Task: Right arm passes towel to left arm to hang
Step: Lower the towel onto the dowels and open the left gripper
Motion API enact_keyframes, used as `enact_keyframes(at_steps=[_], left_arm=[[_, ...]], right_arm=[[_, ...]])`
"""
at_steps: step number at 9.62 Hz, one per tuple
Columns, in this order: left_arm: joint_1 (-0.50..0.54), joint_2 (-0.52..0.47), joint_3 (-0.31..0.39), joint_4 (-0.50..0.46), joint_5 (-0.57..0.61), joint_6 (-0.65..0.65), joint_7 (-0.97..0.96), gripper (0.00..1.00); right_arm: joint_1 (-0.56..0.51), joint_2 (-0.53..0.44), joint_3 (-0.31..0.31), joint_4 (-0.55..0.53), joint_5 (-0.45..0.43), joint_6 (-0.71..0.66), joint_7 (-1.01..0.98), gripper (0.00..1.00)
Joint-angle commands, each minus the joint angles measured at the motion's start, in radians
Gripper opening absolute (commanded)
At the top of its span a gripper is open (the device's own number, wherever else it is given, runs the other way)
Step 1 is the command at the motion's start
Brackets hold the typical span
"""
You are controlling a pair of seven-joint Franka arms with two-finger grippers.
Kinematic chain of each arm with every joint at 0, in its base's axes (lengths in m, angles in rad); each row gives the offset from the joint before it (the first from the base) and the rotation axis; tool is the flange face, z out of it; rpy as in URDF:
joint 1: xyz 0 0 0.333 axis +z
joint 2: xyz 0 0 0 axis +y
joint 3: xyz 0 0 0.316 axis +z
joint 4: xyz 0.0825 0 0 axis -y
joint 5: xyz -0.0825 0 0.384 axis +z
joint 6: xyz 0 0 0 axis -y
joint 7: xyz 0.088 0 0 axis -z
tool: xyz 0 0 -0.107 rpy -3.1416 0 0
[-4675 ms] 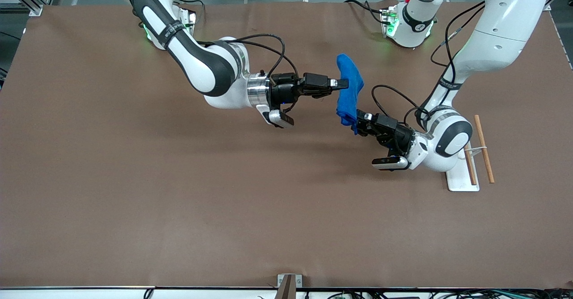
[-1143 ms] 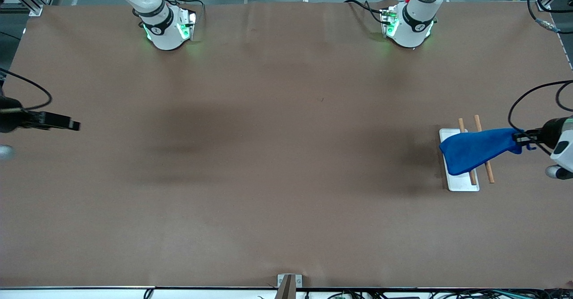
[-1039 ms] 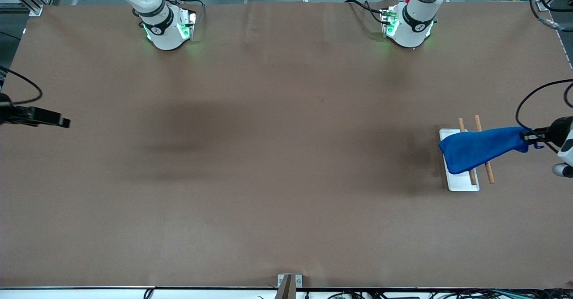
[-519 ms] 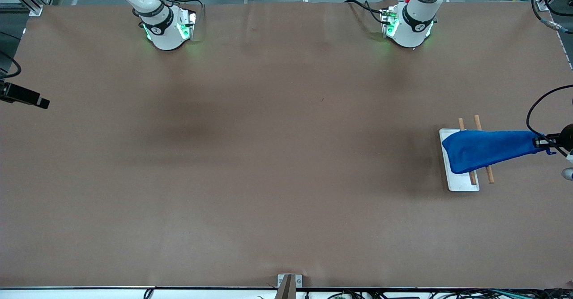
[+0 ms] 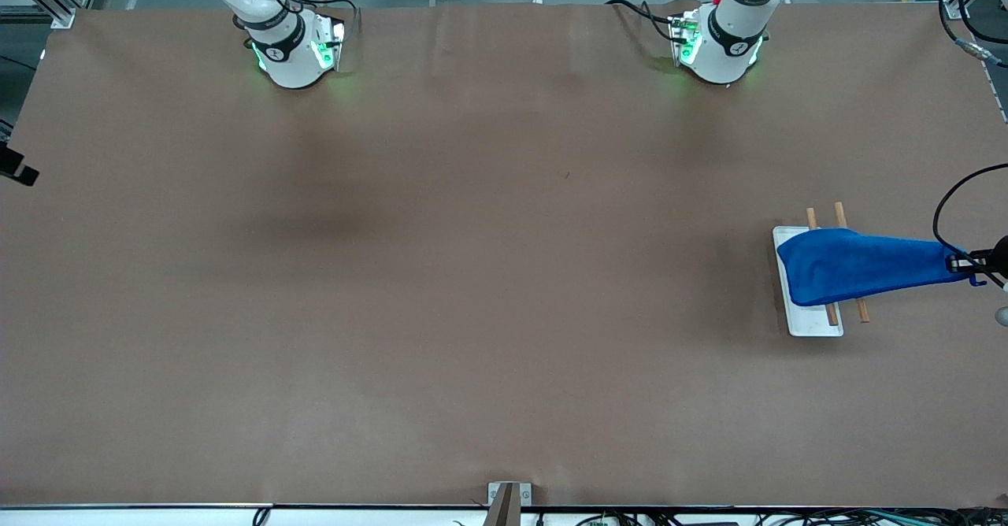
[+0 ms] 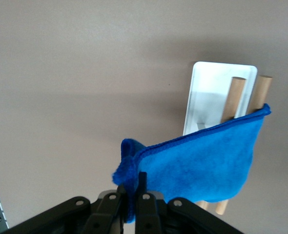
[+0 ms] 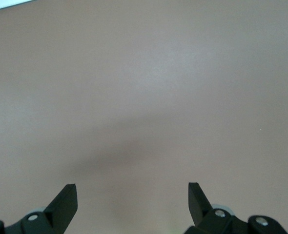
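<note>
The blue towel [image 5: 858, 264] hangs stretched over the two wooden rods [image 5: 861, 305] of the white tray [image 5: 811, 323] at the left arm's end of the table. My left gripper [image 5: 965, 263] is shut on one corner of the towel [image 6: 202, 163] and holds it up, as the left wrist view [image 6: 133, 195] shows. The far part of the towel drapes across both rods [image 6: 234, 95]. My right gripper [image 5: 16, 168] is at the edge of the front view over the right arm's end of the table. In the right wrist view [image 7: 133, 195] it is open and empty over bare table.
The white tray [image 6: 202, 87] lies flat on the brown table cover. The two arm bases [image 5: 295, 50] [image 5: 718, 42] glow green along the table edge farthest from the front camera. A small bracket [image 5: 508, 494] sits at the nearest table edge.
My left gripper has pulled the towel farther out over the rods toward the table's end. My right gripper has drawn back almost out of the front view.
</note>
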Motion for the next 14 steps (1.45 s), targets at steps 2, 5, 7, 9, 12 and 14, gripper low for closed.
enact_keyframes(at_steps=[2,5,7,9,12,14], left_arm=[[-0.004,0.025,-0.008,-0.015,0.017,0.023,0.015,1.0],[-0.01,-0.006,-0.02,0.013,0.015,0.008,0.021,1.0],[-0.007,-0.066,-0.087,0.013,0.008,-0.049,0.021,1.0],[-0.007,-0.154,-0.141,0.013,0.003,-0.08,-0.066,1.0],[-0.004,-0.276,-0.244,0.01,-0.017,-0.142,-0.249,1.0],[-0.004,-0.343,-0.259,0.01,-0.061,-0.19,-0.235,1.0]], right_arm=[[-0.034,-0.082,0.028,-0.075,-0.01,-0.022,0.119,1.0],[0.014,-0.067,0.03,-0.054,-0.026,-0.028,0.123,1.0],[0.018,-0.055,0.028,-0.046,-0.025,-0.019,0.048,1.0],[0.01,-0.064,0.028,-0.093,-0.026,0.048,0.026,1.0],[-0.01,-0.075,0.028,-0.081,-0.023,0.03,0.012,1.0],[-0.008,-0.075,0.028,-0.078,-0.022,0.019,0.009,1.0]])
